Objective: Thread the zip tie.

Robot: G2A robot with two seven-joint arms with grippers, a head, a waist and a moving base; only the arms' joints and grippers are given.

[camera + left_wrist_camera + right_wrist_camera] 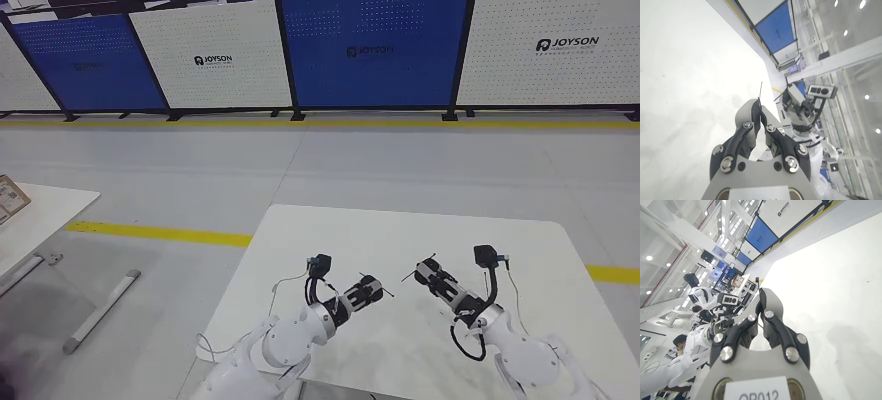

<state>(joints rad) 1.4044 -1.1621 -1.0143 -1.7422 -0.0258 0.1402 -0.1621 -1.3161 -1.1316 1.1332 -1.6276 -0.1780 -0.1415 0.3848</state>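
Both arms hang above the white table point(400, 225), the two tools facing one another across a short gap near the table's middle.

Left gripper point(760, 103): jaws closed tight, pinching a thin black strip. The strip's pointed tail point(760, 89) sticks out sideways from the fingertips, across the tool's own long axis.

Right gripper point(761, 291): jaws likewise closed on a black strip. Its square head point(757, 279) stands just beyond the fingertips, and a length of strip trails back between the fingers. Whether the two tools share one zip tie or each holds its own, I cannot tell.

Governing relation: in the top view the head lies to the right of the tail and slightly farther from the robot. The two ends are near but apart, and neither touches the table. The tail points well off the head, and the two tool axes converge at an angle and are not in line.

Judgement: threading is not yet begun. The next move calls for squaring the tail to the head's slot, which is too small to make out here. The left arm looks better placed to feed, since its tail is free. A slight misalignment would make the thin tail buckle or slide past.
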